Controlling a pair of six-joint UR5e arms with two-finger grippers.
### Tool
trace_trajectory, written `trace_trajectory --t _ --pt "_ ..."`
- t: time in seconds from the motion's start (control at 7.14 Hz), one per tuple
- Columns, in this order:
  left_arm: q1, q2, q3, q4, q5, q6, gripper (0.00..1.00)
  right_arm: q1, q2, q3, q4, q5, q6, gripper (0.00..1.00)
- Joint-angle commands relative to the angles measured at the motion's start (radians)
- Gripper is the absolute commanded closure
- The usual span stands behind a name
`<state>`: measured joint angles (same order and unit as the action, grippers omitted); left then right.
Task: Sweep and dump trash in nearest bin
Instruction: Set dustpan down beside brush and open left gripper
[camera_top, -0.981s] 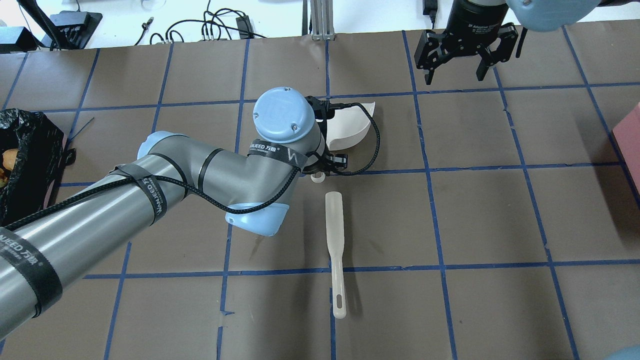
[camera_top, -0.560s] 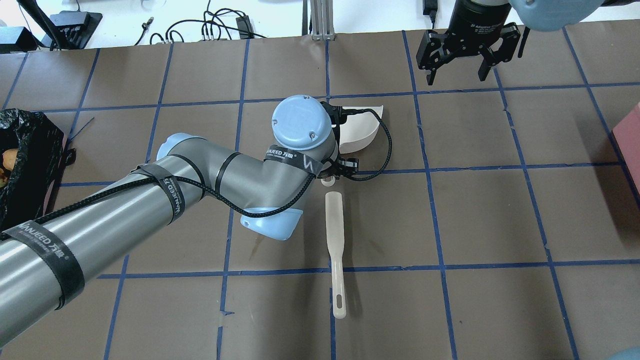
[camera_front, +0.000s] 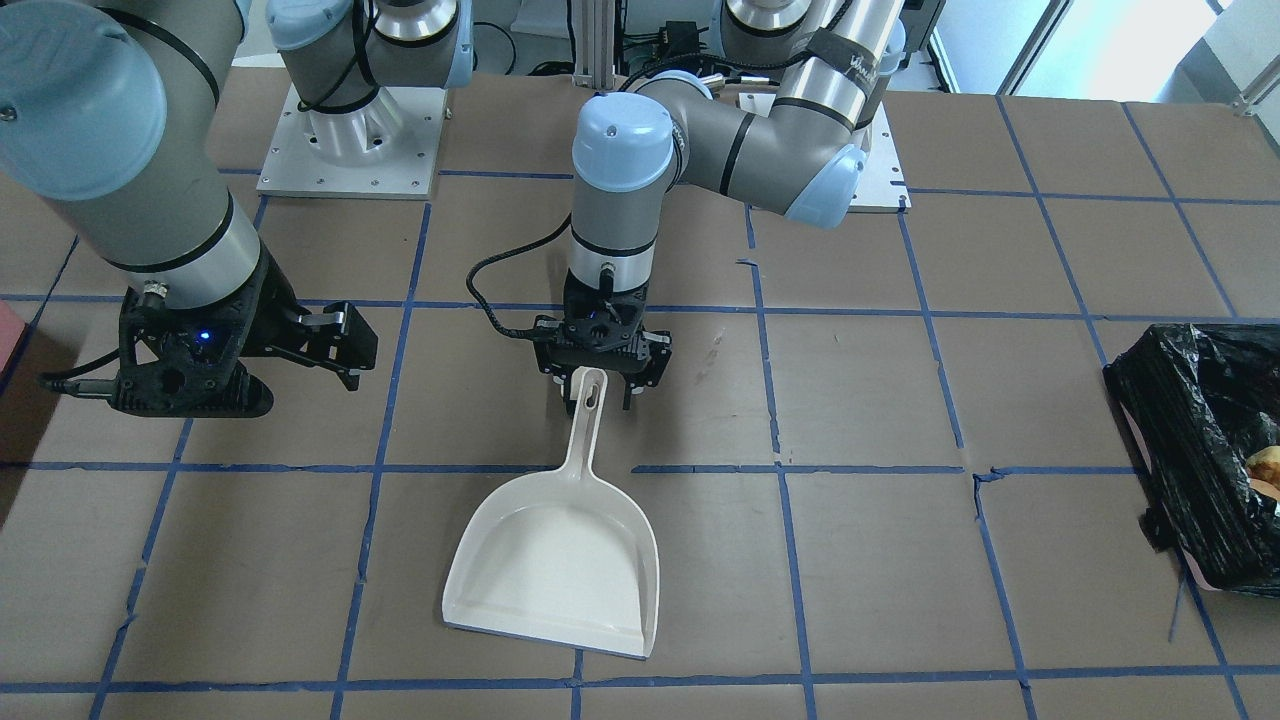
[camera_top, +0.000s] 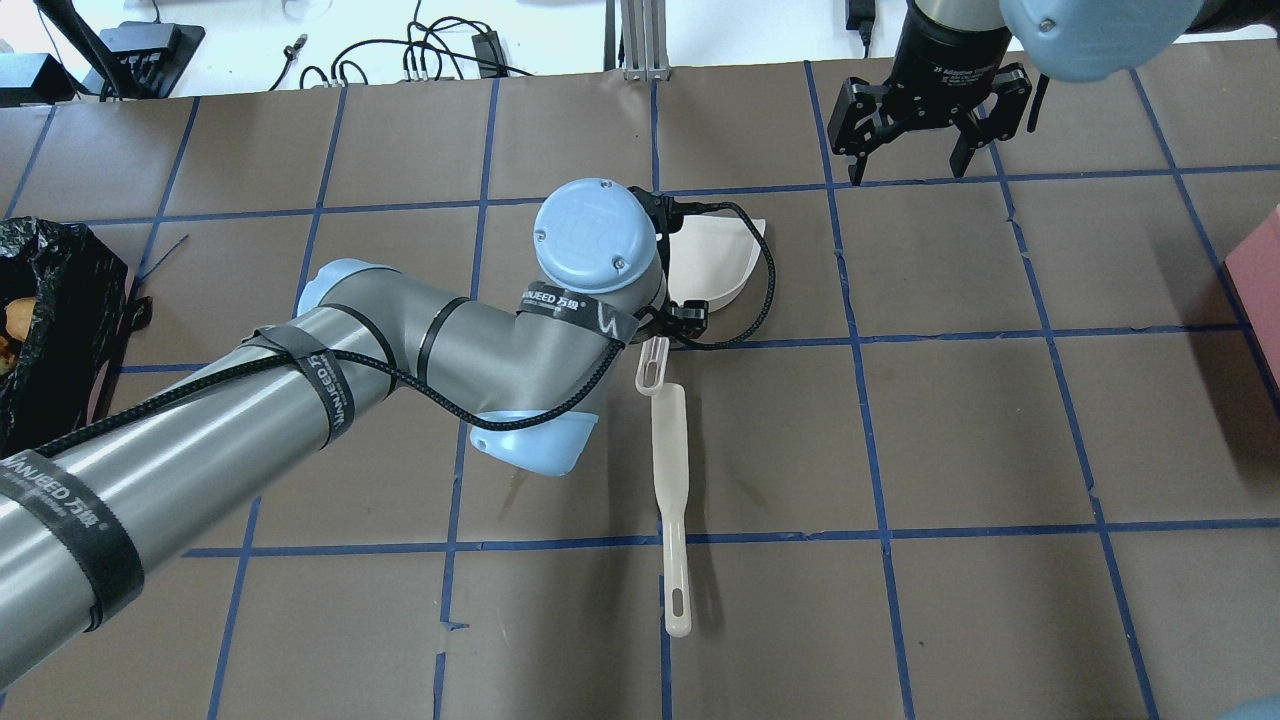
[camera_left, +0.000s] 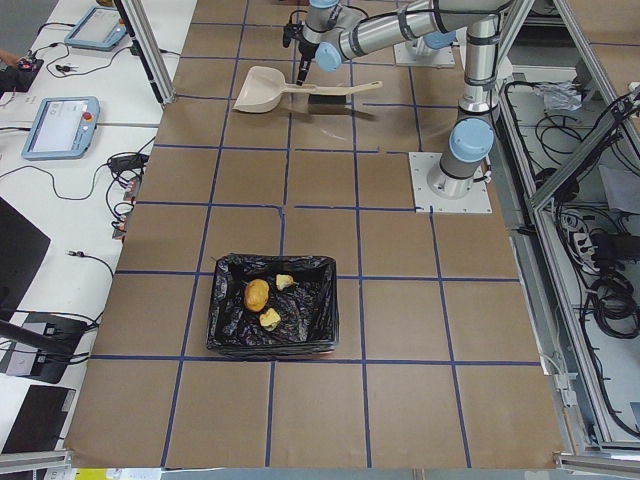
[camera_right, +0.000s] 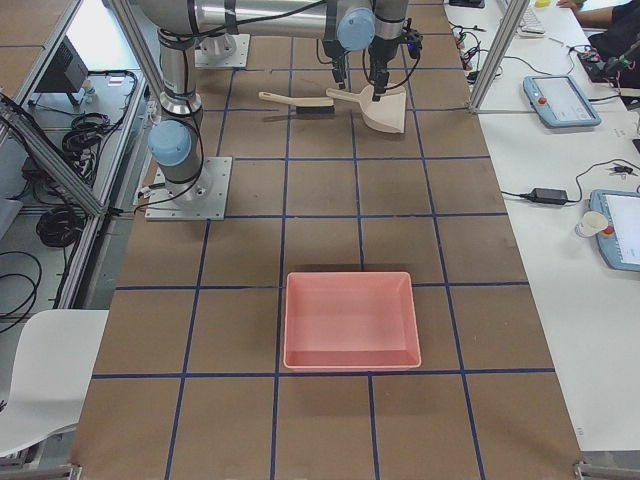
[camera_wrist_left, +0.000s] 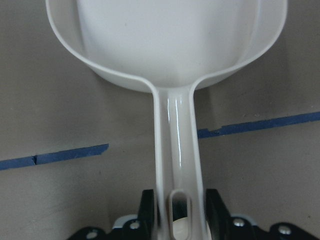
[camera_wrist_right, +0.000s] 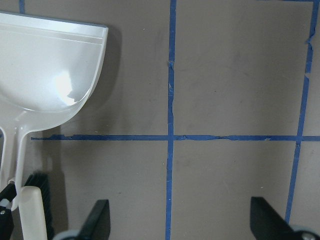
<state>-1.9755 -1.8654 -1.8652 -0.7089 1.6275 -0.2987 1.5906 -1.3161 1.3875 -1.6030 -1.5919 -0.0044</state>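
The white dustpan (camera_front: 555, 560) lies flat on the table with its pan empty. My left gripper (camera_front: 600, 378) is opening at the end of its handle (camera_wrist_left: 177, 150), one finger on each side. The cream brush (camera_top: 668, 470) lies on the table just behind the handle. My right gripper (camera_top: 910, 130) is open and empty, hovering beside the pan; the right wrist view shows its fingers (camera_wrist_right: 97, 220) spread wide. The black-bagged bin (camera_left: 225, 320) stands at the table's left end. It holds the trash: an orange-brown lump (camera_left: 257, 293) and two pale chunks (camera_left: 284, 281).
A pink tray (camera_right: 350, 320) sits at the table's right end, and its corner shows in the overhead view (camera_top: 1260, 260). The bin shows at the left edge of the overhead view (camera_top: 60, 290). Blue tape lines grid the brown table.
My left arm swung right, then back a little, and brought the dustpan from tipped up to flat; its handle now points at the brush. My right gripper drifted slightly away.
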Motion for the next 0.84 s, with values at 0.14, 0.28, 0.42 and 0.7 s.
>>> trace_trajectory --t 0.14,0.28,0.42,0.7 --pt "0.206 0.192 0.004 -0.284 0.003 0.083 0.0 0.002 0.0 0.001 -0.002 0.003 0.0 0.0" --pt "0.281 0.254 0.03 -0.423 0.006 0.164 0.0 0.002 0.0 0.001 -0.003 0.006 0.0 0.0" --pt "0.358 0.305 0.099 -0.613 0.012 0.231 0.0 0.003 0.0 0.001 -0.003 0.006 0.0 0.0" --pt "0.481 0.348 0.255 -0.908 0.015 0.402 0.0 0.005 -0.002 -0.001 -0.003 0.007 0.0 0.0"
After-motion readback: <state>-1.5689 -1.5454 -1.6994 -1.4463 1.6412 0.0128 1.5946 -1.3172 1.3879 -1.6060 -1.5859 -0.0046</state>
